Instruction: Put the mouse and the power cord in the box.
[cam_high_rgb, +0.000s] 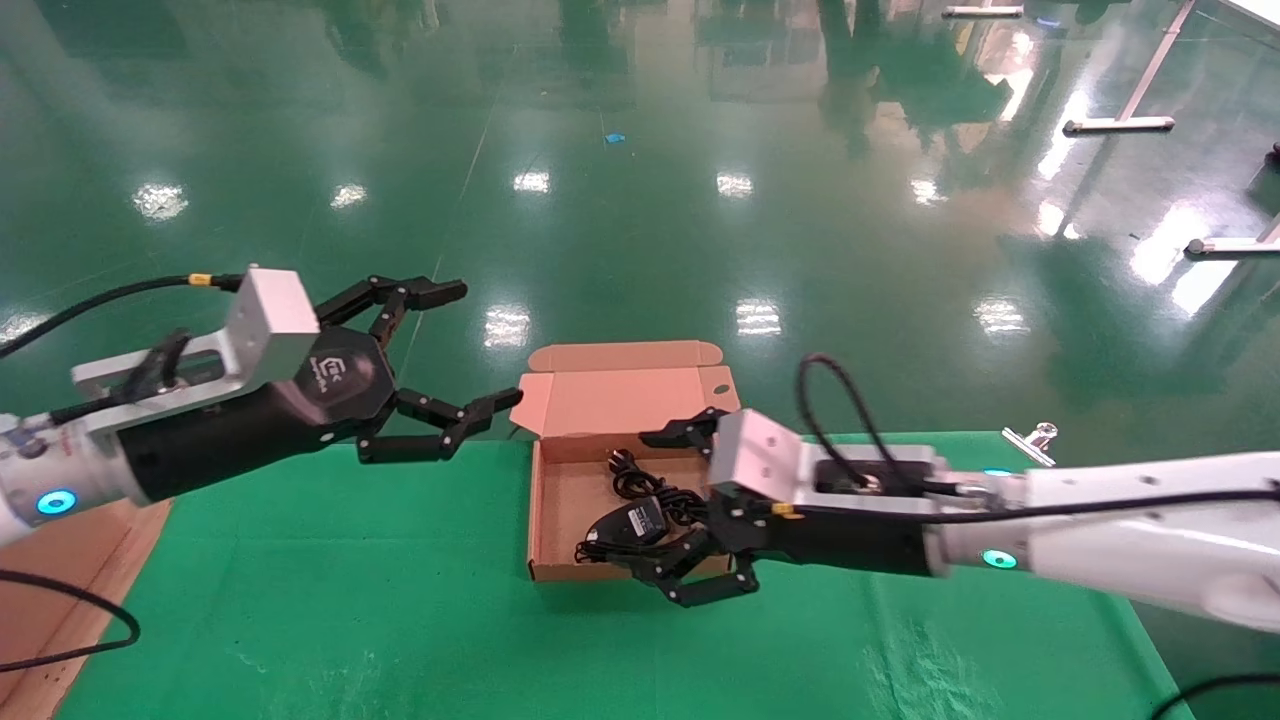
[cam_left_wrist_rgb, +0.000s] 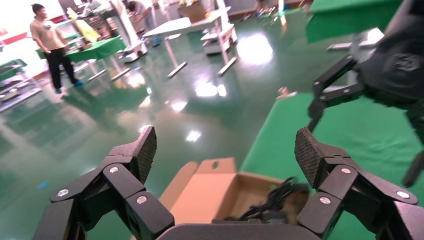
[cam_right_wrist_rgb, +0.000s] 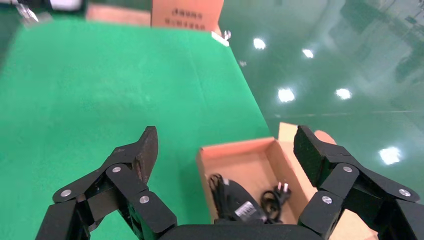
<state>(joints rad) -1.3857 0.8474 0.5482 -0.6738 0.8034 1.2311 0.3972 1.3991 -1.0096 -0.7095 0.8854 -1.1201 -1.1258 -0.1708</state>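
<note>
The brown cardboard box (cam_high_rgb: 537, 500) sits open on the green cloth, its lid (cam_high_rgb: 625, 395) tilted back. Inside lies the mouse (cam_high_rgb: 632, 521), a black oval body showing a white label, with thin cable bunched beside it. The power cord (cam_high_rgb: 640, 484) is coiled behind it, its two-pin plug (cam_right_wrist_rgb: 283, 189) on the box floor. My right gripper (cam_high_rgb: 668, 512) hovers open over the near right part of the box, holding nothing; the mouse (cam_right_wrist_rgb: 235, 201) lies just below its fingers. My left gripper (cam_high_rgb: 478, 347) hangs open in the air left of the box (cam_left_wrist_rgb: 212, 190), empty.
The green cloth table (cam_high_rgb: 350, 600) ends just behind the box, with shiny green floor beyond. A silver clip (cam_high_rgb: 1032, 440) sits at the far right edge. Brown cardboard (cam_high_rgb: 60, 590) lies left of the cloth. Another carton (cam_right_wrist_rgb: 187, 14) stands at the table's left end.
</note>
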